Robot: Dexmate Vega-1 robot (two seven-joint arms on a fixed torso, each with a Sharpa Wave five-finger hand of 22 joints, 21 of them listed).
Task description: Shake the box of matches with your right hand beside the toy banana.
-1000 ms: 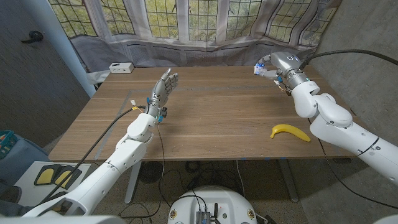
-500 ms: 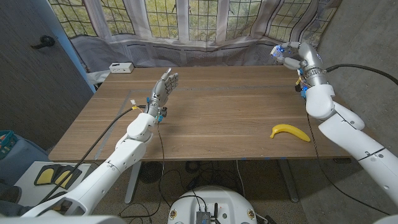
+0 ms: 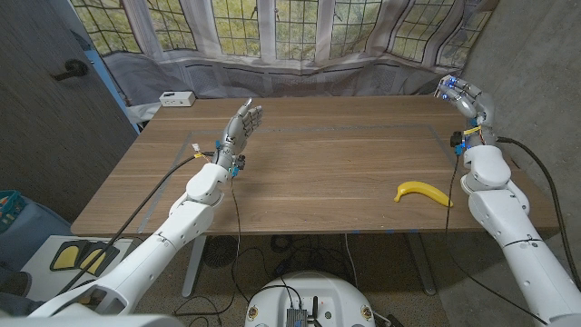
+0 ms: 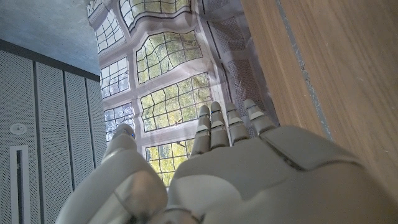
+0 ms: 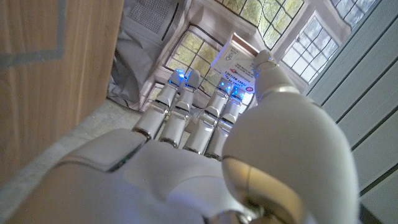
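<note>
Matchbox (image 5: 231,65): white with red and blue print, gripped between thumb and fingers of the right hand (image 3: 465,94), raised above the worktop's (image 3: 327,173) far right corner, near the curtained window (image 3: 272,36). Toy banana (image 3: 423,193): yellow, lying on the worktop near its front right edge, well apart from the raised hand. Left hand (image 3: 240,130): empty, fingers extended and spread, palm upright, over the left half of the worktop. White box (image 3: 175,98): at the worktop's far left corner.
</note>
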